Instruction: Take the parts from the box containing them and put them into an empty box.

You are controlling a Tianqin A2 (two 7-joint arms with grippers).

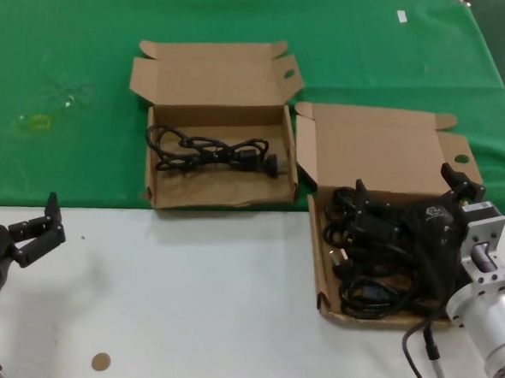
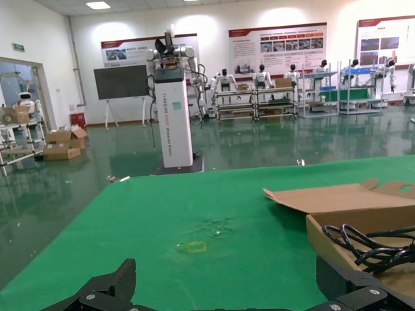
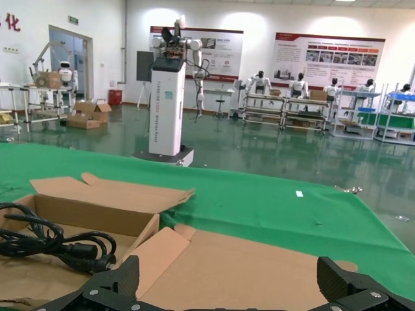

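Observation:
A cardboard box at the right holds several black looped power cords. A second box in the middle holds one cord, which also shows in the right wrist view and the left wrist view. My right gripper is open and empty, hovering over the right box just above the cords, facing the box's rear flap. My left gripper is open and empty, parked low over the white table at the front left.
Green cloth covers the far part of the table and white surface the near part. A yellowish mark lies on the cloth at the left. A small brown disc lies on the white surface.

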